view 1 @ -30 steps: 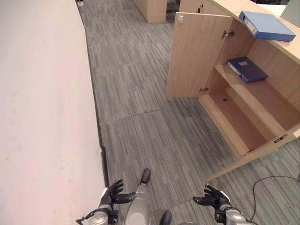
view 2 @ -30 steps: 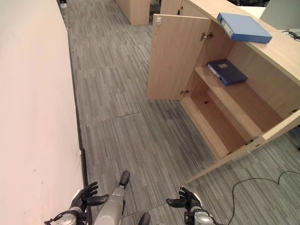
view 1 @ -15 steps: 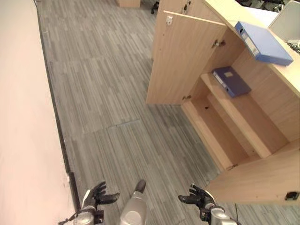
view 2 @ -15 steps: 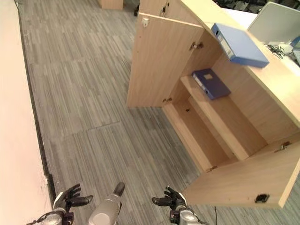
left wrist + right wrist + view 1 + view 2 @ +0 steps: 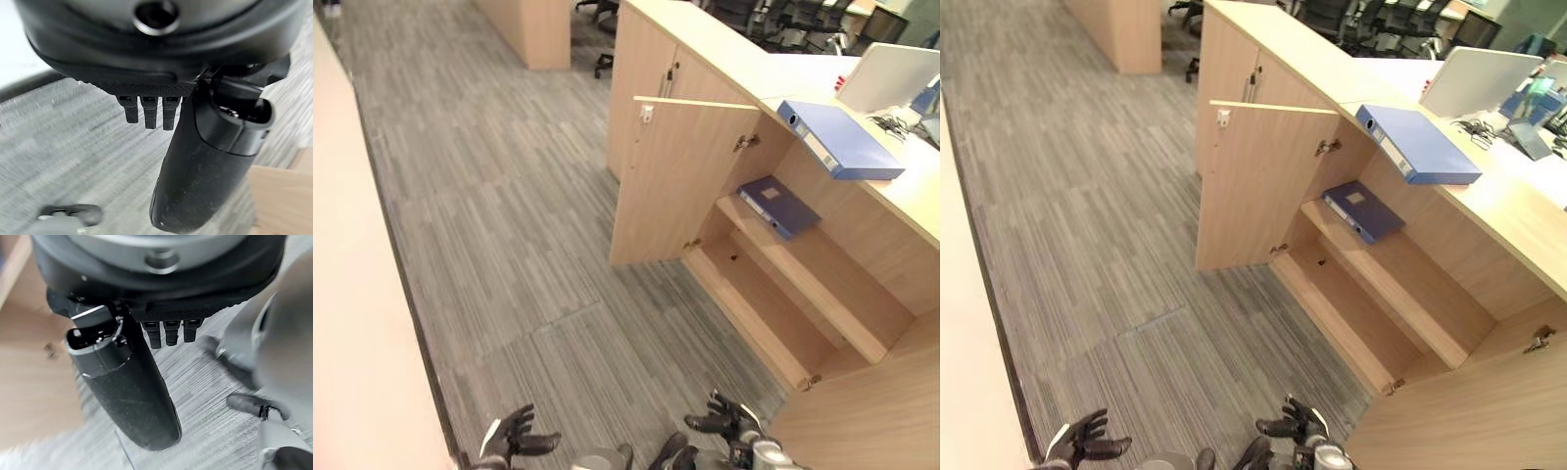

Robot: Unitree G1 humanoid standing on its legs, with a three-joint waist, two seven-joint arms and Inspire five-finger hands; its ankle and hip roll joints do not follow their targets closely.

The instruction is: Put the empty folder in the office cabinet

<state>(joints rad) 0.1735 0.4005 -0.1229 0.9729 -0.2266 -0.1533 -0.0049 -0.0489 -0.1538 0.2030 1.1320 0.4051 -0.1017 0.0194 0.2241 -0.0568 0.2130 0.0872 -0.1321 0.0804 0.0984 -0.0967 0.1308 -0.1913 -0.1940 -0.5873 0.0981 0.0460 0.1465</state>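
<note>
While its door [image 5: 680, 176] stands open, the office cabinet [image 5: 783, 284] holds a dark blue folder [image 5: 779, 206] flat on the upper shelf [image 5: 813, 279]. Lighter blue folder [image 5: 837, 139]: flat on the cabinet's tabletop [image 5: 724, 44], directly above. Left robot hand [image 5: 514, 439] and right robot hand [image 5: 729, 423]: high above the carpet [image 5: 509, 225], well short of the cabinet, fingers spread, empty.

We could read no words, numbers or signs anywhere. The blue folder [image 5: 1417, 145] on the cabinet top [image 5: 1332, 73] had a pale spine label, and the dark blue folder [image 5: 1363, 211] on the upper shelf [image 5: 1410, 284] bore a small pale label, but whatever they carried was too small for us to read.
</note>
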